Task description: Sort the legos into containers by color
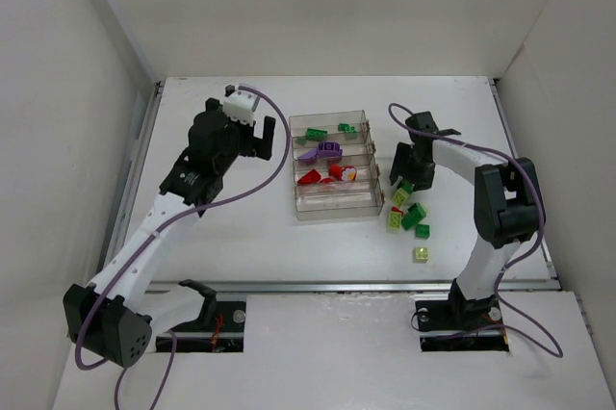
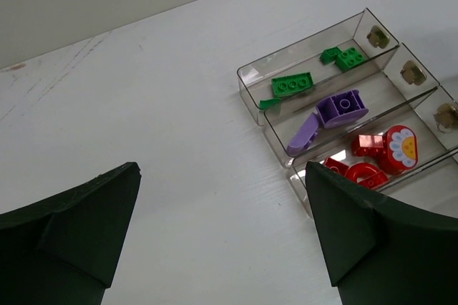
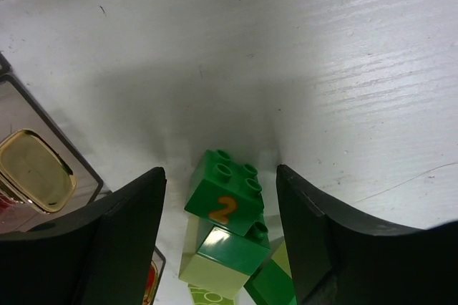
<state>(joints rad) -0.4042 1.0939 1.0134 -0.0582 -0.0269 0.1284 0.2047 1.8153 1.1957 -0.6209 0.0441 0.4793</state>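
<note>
As the right gripper [image 3: 218, 176] straddles the green brick [image 3: 225, 194], jaws spread, sink squarely and pinch that one alone; left gripper [image 2: 222, 176] hangs unclenched, empty.

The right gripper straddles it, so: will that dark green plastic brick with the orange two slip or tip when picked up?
Probably stiff and light: the dark green plastic brick looks like hard moulded plastic. Its glossy faces may slip slightly in the open right gripper. It touches a pale lime brick, which might shift too.
</note>
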